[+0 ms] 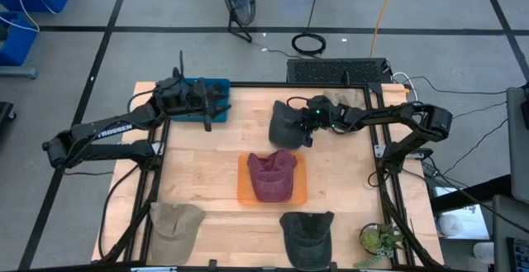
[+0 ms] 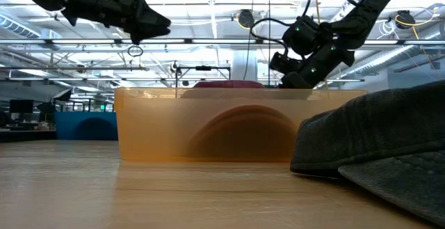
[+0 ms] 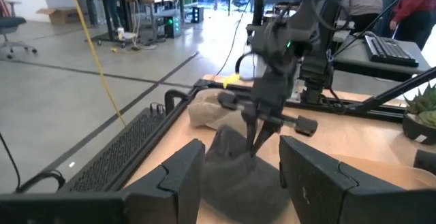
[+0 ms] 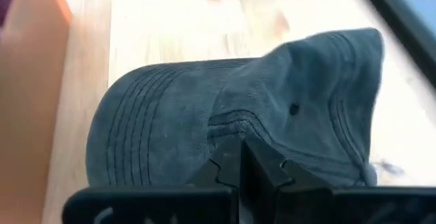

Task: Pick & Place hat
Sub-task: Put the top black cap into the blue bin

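Right gripper [image 4: 238, 157] clenched on the dark grey cap [image 1: 287, 123] at the far side of the worktop [image 1: 207, 189].

I saw the right jaws pinched shut on a fold of the cap's crown, the cap lying just beyond the orange tray [image 1: 244, 191], which held a maroon cap [image 1: 271, 173]. My left gripper [image 3: 238, 176] hovered with its jaws parted and empty near the blue bin [image 1: 216, 86] at the far left corner. A tan cap [image 1: 175, 221] and another dark cap [image 1: 307, 232] lay along the near edge, a small potted plant [image 1: 378, 239] at the near right.
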Robot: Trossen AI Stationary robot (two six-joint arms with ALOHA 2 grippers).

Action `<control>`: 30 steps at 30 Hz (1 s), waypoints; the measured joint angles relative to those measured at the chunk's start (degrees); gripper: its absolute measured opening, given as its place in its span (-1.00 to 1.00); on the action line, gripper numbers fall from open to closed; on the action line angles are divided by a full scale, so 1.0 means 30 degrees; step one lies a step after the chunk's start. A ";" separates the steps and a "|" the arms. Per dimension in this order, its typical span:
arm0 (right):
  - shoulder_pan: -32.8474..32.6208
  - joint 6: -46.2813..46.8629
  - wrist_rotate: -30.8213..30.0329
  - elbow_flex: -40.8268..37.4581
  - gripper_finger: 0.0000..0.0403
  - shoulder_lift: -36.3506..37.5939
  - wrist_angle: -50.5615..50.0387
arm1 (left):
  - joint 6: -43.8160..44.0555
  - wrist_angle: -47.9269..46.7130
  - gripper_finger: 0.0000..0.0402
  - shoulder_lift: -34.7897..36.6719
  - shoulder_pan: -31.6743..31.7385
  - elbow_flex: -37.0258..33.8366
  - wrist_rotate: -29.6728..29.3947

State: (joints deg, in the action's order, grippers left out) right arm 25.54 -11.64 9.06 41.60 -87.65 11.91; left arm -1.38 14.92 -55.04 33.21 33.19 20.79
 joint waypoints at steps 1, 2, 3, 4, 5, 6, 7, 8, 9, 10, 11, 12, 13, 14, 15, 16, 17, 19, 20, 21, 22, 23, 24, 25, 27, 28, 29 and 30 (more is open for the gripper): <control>-0.0007 -0.0003 0.0000 0.0000 -0.98 0.0091 0.0292 | 0.0005 0.0110 -0.05 -0.0265 0.0000 0.0000 0.0004; -0.0007 -0.0007 0.0000 0.0000 -0.98 0.0139 0.0698 | 0.0012 0.0247 -0.05 -0.0541 -0.0010 0.0000 0.0023; -0.0023 -0.0006 0.0002 0.0007 -0.98 0.0210 0.1029 | 0.0012 0.0470 -0.05 -0.0834 -0.0054 0.0000 0.0035; -0.0077 -0.0007 0.0007 0.0006 -0.99 0.0370 0.1038 | 0.0012 0.0705 -0.05 -0.1091 -0.0151 0.0000 0.0040; -0.0190 -0.0042 -0.0007 0.0000 -0.99 0.0494 0.1039 | -0.0005 0.0870 -0.05 -0.1325 -0.0272 0.0000 0.0027; -0.0332 -0.0235 -0.0014 0.0000 -0.99 0.0547 0.1328 | -0.0167 0.1152 -0.05 -0.1599 -0.0413 0.0000 0.0041; -0.0498 -0.0530 -0.0008 0.0007 -0.99 0.0603 0.1523 | -0.0398 0.1504 -0.05 -0.1835 -0.0598 0.0000 0.0047; -0.0646 -0.0818 -0.0019 0.0007 -0.99 0.0671 0.1595 | -0.0573 0.1720 -0.05 -0.2046 -0.0806 0.0000 0.0048; -0.0770 -0.1021 -0.0082 0.0003 -0.99 0.0705 0.1836 | -0.0749 0.2168 -0.05 -0.2298 -0.1004 -0.0007 0.0039; -0.0870 -0.1193 -0.0272 0.0077 -0.99 0.0705 0.2162 | -0.0916 0.2667 -0.05 -0.2527 -0.1157 0.0023 -0.0035; -0.0945 -0.1362 -0.0551 0.0253 -0.99 0.0705 0.2308 | -0.1008 0.2788 -0.05 -0.2618 -0.1305 0.0072 -0.0237; -0.0977 -0.1488 -0.0712 0.0554 -0.99 0.0705 0.2313 | -0.1021 0.2796 -0.05 -0.2692 -0.1441 0.0141 -0.0545; -0.1027 -0.1574 -0.1005 0.0910 -1.00 0.0690 0.2241 | -0.1134 0.2871 -0.05 -0.2800 -0.1569 0.0323 -0.0897; -0.1042 -0.1699 -0.1123 0.1269 -1.00 0.0634 0.2251 | -0.1384 0.2984 -0.05 -0.2835 -0.1736 0.0448 -0.1190; -0.1042 -0.1844 -0.1093 0.1613 -1.00 0.0601 0.2255 | -0.1665 0.2915 -0.05 -0.2810 -0.1907 0.0459 -0.1388; -0.1047 -0.1919 -0.1077 0.1917 -1.00 0.0588 0.2211 | -0.1945 0.2708 -0.05 -0.2799 -0.2051 0.0506 -0.1558; -0.1051 -0.1988 -0.1051 0.2236 -1.00 0.0588 0.2101 | -0.2232 0.2412 -0.05 -0.2811 -0.2195 0.0592 -0.1773; -0.1122 -0.2179 -0.1005 0.2902 -1.00 0.0581 0.2080 | -0.2656 0.1755 -0.05 -0.2821 -0.2460 0.0717 -0.2089; -0.1169 -0.2300 -0.1005 0.3196 -1.00 0.0581 0.1983 | -0.2852 0.1499 -0.05 -0.2821 -0.2532 0.0786 -0.2120; -0.1238 -0.2362 -0.0995 0.3481 -1.00 0.0581 0.1809 | -0.3072 0.1257 -0.05 -0.2821 -0.2597 0.0875 -0.2164; -0.1348 -0.2368 -0.0994 0.3742 -1.00 0.0581 0.1512 | -0.3235 0.1084 -0.05 -0.2821 -0.2650 0.0935 -0.2255; -0.1484 -0.2368 -0.0988 0.3947 -1.00 0.0581 0.1253 | -0.3366 0.0971 -0.05 -0.2821 -0.2727 0.0958 -0.2353; -0.1678 -0.2369 -0.0979 0.4092 -1.00 0.0581 0.1036 | -0.3411 0.0961 -0.05 -0.2821 -0.2785 0.0973 -0.2478; -0.1896 -0.2398 -0.0966 0.4155 -1.00 0.0581 0.0973 | -0.3455 0.0974 -0.05 -0.2821 -0.2839 0.0976 -0.2495; -0.2304 -0.2555 -0.0940 0.4175 -1.00 0.0581 0.0852 | -0.3476 0.0971 -0.05 -0.2818 -0.2924 0.0976 -0.2522; -0.2499 -0.2600 -0.0936 0.4182 -1.00 0.0581 0.0719 | -0.3522 0.0967 -0.05 -0.2821 -0.2985 0.0976 -0.2528; -0.2681 -0.2635 -0.0933 0.4182 -1.00 0.0575 0.0632 | -0.3534 0.0967 -0.05 -0.2821 -0.3014 0.0976 -0.2528; -0.2854 -0.2651 -0.0933 0.4182 -1.00 0.0568 0.0628 | -0.3536 0.0963 -0.05 -0.2821 -0.3074 0.0979 -0.2527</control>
State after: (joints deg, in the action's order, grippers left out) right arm 16.98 -19.59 6.26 54.15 -85.95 13.79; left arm -11.99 17.81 -63.51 23.99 36.13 13.20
